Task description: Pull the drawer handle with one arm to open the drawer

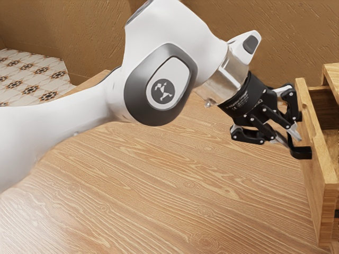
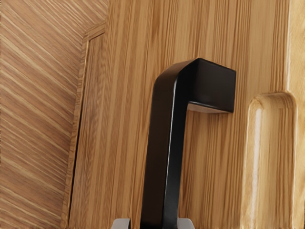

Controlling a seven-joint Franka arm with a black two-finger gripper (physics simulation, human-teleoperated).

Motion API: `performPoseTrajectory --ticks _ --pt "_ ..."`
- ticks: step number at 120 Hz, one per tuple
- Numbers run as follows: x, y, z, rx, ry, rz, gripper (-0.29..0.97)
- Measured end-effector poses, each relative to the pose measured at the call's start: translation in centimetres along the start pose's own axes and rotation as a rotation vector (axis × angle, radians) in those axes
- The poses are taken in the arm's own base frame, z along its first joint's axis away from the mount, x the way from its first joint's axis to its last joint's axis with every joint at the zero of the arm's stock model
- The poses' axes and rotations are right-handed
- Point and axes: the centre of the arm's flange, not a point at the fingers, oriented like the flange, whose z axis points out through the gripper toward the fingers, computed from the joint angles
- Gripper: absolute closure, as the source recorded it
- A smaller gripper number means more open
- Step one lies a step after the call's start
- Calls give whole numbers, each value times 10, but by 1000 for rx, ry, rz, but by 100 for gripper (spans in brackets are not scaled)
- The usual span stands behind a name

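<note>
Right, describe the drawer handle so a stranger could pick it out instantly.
Start at the light wooden cabinet at the exterior view's right edge and find its wooden drawer front facing the arm. The black angular bar handle stands off that panel; unlike the rounded wooden moulding beside it, it is dark and sharply bent.

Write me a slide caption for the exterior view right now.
Franka gripper shut on the black drawer handle, wooden drawer pulled partly out at the exterior view's right.
</note>
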Motion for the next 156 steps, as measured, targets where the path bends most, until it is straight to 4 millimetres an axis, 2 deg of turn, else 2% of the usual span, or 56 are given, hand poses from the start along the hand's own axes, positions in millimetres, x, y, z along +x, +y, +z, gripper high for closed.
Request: performPoseTrajectory --ticks 76,116,156 --pt "-3 -35 -30 8 0 -38 68" --pt "0 -62 -56 1 10 -71 70" --pt "-1 -89 -74 1 9 -101 68"
